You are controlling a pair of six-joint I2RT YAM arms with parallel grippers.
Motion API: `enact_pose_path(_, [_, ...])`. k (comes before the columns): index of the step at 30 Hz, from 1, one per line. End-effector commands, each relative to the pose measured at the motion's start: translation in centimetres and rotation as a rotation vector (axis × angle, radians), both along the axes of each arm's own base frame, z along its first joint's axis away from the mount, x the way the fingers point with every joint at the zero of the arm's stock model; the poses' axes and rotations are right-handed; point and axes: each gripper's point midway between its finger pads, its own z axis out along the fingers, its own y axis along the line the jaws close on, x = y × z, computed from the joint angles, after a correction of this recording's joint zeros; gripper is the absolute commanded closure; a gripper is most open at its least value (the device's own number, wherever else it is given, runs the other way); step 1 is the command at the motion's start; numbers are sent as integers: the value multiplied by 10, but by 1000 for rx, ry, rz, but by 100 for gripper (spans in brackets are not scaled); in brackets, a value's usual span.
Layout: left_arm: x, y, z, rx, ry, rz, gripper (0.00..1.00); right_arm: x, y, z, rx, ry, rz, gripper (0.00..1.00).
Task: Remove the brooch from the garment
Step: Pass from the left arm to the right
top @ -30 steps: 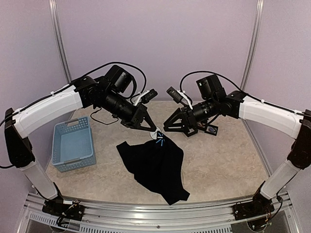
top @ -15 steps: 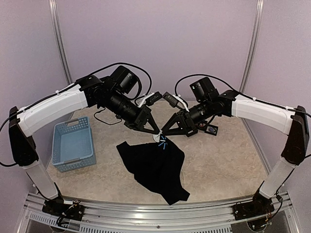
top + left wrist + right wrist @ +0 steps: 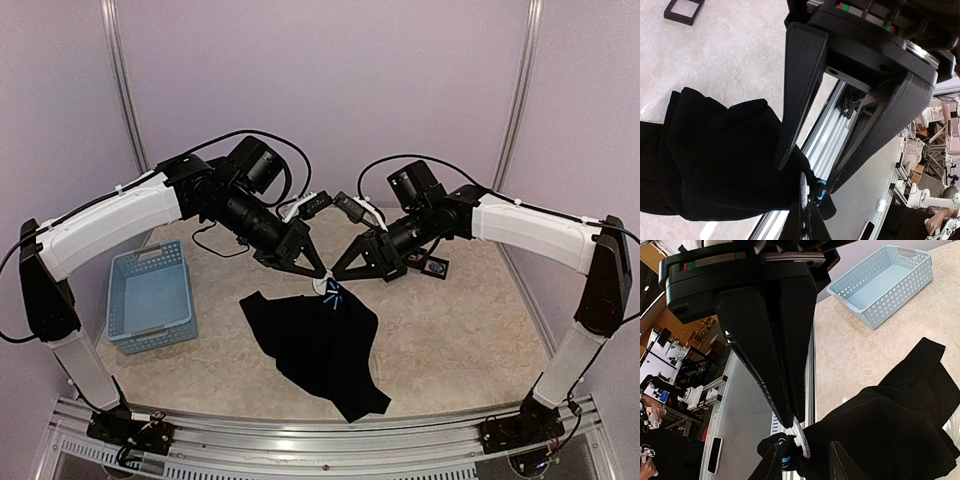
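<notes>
Right gripper [image 3: 804,446] moved in, jaws narrowed yet apart, straddling white brooch [image 3: 800,436]; left gripper [image 3: 791,420] pinched shut on brooch, lifting garment [image 3: 320,335] neck.

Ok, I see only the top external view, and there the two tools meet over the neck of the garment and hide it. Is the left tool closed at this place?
Observer: Yes. In the right wrist view the left tool is shut, its tips at the edge of a round white brooch on the neck of the garment.
Operator: And the right tool?
Observer: In the left wrist view the right tool is open, its fingers on either side of the brooch.
Operator: Does it touch the cloth?
Observer: Black cloth lies between them beside the brooch; contact I cannot tell.
</notes>
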Motion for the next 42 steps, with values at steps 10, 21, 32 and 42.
enact_pose_path(10, [-9,-12,7,-60,-5,-42,100,9,8,5,45,-16,-60,61])
enact_pose_path(21, [-13,2,16,-108,-8,-10,100,4,1,2,74,55,-20,56])
enact_pose_path(32, [-11,3,24,-143,-12,-16,100,-2,1,1,73,92,27,65])
enact_pose_path(42, [-7,-4,23,-155,-8,-30,100,-4,3,3,91,109,53,91])
